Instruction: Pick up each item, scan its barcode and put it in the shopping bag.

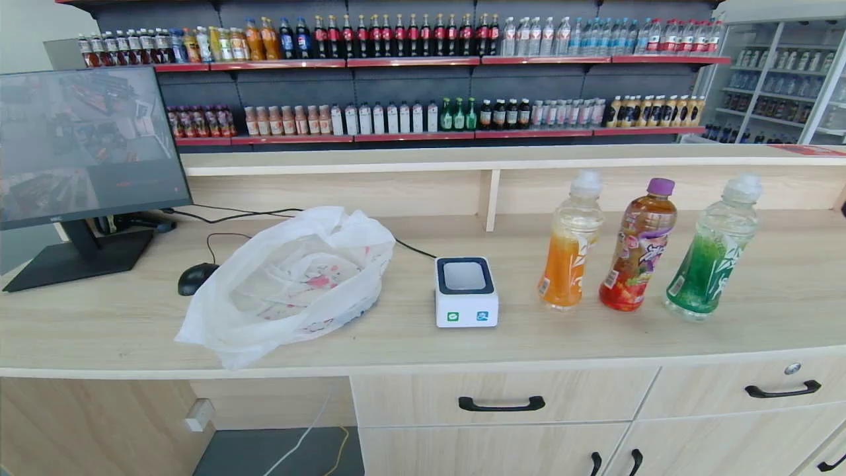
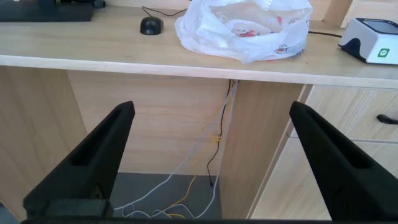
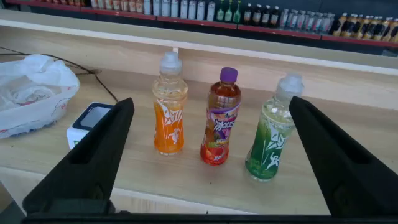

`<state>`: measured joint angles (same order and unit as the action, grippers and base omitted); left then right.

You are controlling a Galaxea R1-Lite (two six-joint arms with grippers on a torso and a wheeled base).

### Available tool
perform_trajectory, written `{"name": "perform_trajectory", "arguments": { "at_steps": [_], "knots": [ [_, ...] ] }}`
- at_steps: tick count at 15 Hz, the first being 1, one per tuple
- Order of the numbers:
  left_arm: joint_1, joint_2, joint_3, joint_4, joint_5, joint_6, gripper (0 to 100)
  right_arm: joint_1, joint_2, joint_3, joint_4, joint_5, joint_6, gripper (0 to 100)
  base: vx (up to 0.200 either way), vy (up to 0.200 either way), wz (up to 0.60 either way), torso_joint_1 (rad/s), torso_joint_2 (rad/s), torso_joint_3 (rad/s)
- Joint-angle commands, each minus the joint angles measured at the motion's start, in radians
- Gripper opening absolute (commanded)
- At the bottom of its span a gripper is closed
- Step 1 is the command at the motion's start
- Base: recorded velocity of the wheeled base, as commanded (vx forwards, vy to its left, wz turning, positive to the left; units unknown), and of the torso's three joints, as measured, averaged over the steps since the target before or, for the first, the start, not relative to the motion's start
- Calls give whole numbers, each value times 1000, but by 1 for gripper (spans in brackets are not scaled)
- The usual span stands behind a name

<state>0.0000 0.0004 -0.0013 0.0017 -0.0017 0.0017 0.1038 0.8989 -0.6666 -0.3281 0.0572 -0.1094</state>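
Note:
Three bottles stand in a row on the right of the wooden counter [image 1: 462, 344]: an orange drink [image 1: 570, 248] [image 3: 170, 118], a red drink with a purple cap [image 1: 638, 248] [image 3: 221, 121], and a green drink [image 1: 714, 254] [image 3: 272, 134]. The white barcode scanner [image 1: 465, 291] [image 3: 90, 121] [image 2: 372, 38] sits mid-counter. Left of it lies the open white shopping bag [image 1: 294, 281] [image 2: 245, 28] [image 3: 31, 90]. My right gripper [image 3: 211, 149] is open, held in front of the bottles and above the counter edge. Below the counter's front edge, my left gripper [image 2: 211, 155] hangs open and holds nothing.
A monitor [image 1: 86, 152] stands at the counter's far left, with a black mouse [image 1: 196, 277] [image 2: 151, 25] and cables beside the bag. Drawers with black handles [image 1: 501, 403] run under the counter. A raised ledge and drink shelves [image 1: 410, 63] stand behind.

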Motion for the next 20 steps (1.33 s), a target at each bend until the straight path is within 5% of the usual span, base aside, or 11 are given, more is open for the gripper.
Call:
{"name": "perform_trajectory", "arguments": {
  "at_steps": [1, 8, 10, 14, 20],
  "knots": [
    [0, 0, 0, 0, 0, 0, 100, 66, 262, -36, -134, 1, -13, 100, 0, 0, 0, 0, 0, 0],
    [0, 0, 0, 0, 0, 0, 100, 117, 469, -1, -298, -20, 10, 100, 0, 0, 0, 0, 0, 0],
    [0, 0, 0, 0, 0, 0, 100, 143, 569, 18, -572, -56, 68, 100, 0, 0, 0, 0, 0, 0],
    [0, 0, 0, 0, 0, 0, 100, 148, 647, 59, -631, -94, 46, 100, 0, 0, 0, 0, 0, 0],
    [0, 0, 0, 0, 0, 0, 100, 208, 899, 124, -1026, -188, -12, 100, 0, 0, 0, 0, 0, 0]
  ]
}}
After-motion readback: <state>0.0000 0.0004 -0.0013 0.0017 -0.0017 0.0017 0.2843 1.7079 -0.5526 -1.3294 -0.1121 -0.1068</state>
